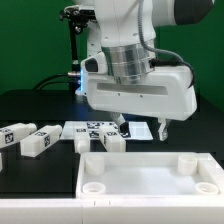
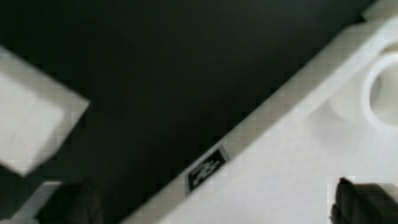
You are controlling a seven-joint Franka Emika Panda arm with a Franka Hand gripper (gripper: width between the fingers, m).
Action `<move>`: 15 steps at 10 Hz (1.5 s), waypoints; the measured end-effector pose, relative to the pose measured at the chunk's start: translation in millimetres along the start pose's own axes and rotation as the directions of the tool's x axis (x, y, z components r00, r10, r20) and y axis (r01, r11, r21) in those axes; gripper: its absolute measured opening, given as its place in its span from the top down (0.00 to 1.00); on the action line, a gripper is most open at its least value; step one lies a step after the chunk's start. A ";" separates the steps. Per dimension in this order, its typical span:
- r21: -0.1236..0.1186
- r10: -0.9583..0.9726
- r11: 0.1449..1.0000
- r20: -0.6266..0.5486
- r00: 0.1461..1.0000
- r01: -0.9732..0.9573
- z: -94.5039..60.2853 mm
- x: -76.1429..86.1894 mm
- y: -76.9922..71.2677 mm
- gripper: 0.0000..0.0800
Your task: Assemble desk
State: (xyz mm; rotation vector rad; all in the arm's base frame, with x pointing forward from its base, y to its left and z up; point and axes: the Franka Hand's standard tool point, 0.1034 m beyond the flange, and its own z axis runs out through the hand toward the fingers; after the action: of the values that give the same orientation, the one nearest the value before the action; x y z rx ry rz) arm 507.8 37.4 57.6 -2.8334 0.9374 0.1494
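End effector [image 1: 142, 131] spread wide, empty — over the tabletop's [image 1: 150, 172] edge; legs [image 1: 35, 143] lie beside the marker board [image 1: 90, 130].

Bright, evenly lit; wrist view blurred

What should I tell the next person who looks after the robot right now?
The gripper is open and its fingers hold nothing. It hangs just beyond the far edge of the tabletop.
The tabletop lies flat with its sockets facing up, all four empty.
Loose legs lie at the exterior view's left, and another leg lies by the tabletop's far edge.
Done: no leg fitted yet.
Left: put a leg into each socket.
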 end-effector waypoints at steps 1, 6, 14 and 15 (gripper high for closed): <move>-0.020 -0.191 0.981 0.002 0.982 0.191 1.4 -3.7 -3.2 0.19; -0.063 -0.460 0.887 -0.015 0.888 0.458 4.8 -8.6 -4.1 0.19; -0.122 -0.704 0.672 0.199 0.682 0.730 8.5 -22.9 23.2 0.19; -0.134 -0.621 0.718 0.320 0.715 0.683 5.9 -29.8 36.9 0.19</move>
State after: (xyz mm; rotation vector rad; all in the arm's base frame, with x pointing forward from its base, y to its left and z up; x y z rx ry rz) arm 461.6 26.6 51.9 -3.0610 -0.2016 0.5517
